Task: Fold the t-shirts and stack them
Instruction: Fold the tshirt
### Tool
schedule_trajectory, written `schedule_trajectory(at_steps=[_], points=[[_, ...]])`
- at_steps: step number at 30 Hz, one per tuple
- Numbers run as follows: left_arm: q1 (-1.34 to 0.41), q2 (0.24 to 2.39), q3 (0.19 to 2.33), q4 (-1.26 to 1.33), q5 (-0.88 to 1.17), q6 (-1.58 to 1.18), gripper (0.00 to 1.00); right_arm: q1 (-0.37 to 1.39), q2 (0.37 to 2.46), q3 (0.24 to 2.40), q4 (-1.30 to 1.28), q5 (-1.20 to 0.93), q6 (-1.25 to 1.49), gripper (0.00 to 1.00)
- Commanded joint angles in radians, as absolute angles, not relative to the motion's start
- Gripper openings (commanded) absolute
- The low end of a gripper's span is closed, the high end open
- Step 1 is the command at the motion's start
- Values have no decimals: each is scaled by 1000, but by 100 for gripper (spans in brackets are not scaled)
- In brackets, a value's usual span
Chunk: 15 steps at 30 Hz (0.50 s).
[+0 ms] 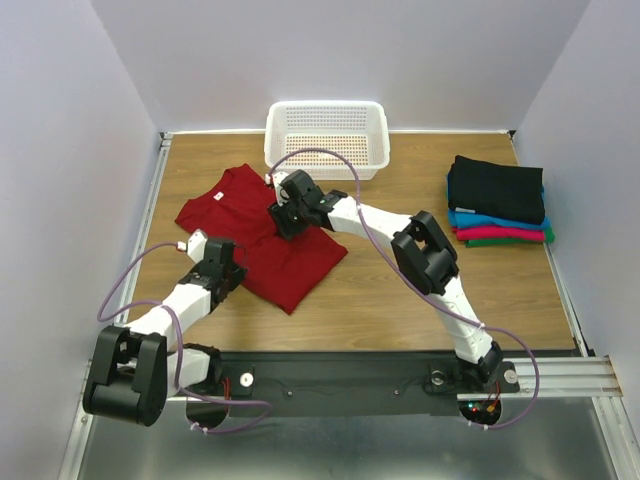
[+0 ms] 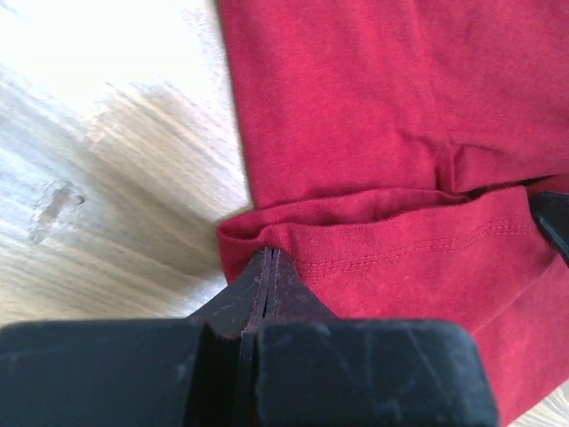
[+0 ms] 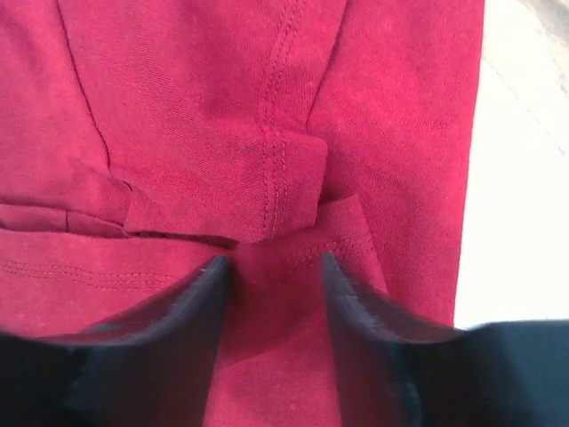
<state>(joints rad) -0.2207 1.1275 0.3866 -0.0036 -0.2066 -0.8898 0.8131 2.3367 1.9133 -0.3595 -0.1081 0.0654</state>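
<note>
Lab test cell, white walls (image 1: 340, 50), wooden table (image 1: 400, 300)

Five t-shirts in all. One dark red t-shirt (image 1: 295, 270) lies spread out under the fingers of both grippers. The other four are folded in one stack (image 1: 500, 212), well off to the right of the right-hand fingers: one black t-shirt (image 1: 497, 188), one bright blue t-shirt (image 1: 468, 220), one magenta t-shirt (image 1: 490, 233) and one green t-shirt (image 1: 512, 241).

One white perforated basket (image 1: 340, 165) stands just beyond the right-hand fingers.

Two robot arms, a left arm (image 1: 175, 305) and a right arm (image 1: 430, 260). Each carries one gripper, the left gripper (image 2: 268, 267) and the right gripper (image 3: 271, 267). Each gripper has two fingers, four altogether.

Two purple cables (image 1: 320, 151), one along each arm. One wooden table (image 1: 400, 310).
</note>
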Motion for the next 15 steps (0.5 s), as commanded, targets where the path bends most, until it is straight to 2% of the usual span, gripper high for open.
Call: schedule_trajectory(at_steps=[1,4,9,15], points=[[-216,1126,387,54,-186,-861,0,818,2318,1914,-328,-127,52,42],[-216,1094,382,77,-153,-844,0,818,2310,1936,-328,-101,75,18],[-216,991,385,78,-135,-813,0,816,2266,1947,-328,-97,98,0],[-216,907,405,22,-167,-795,0,818,2224,1937,-330,-6,112,0]])
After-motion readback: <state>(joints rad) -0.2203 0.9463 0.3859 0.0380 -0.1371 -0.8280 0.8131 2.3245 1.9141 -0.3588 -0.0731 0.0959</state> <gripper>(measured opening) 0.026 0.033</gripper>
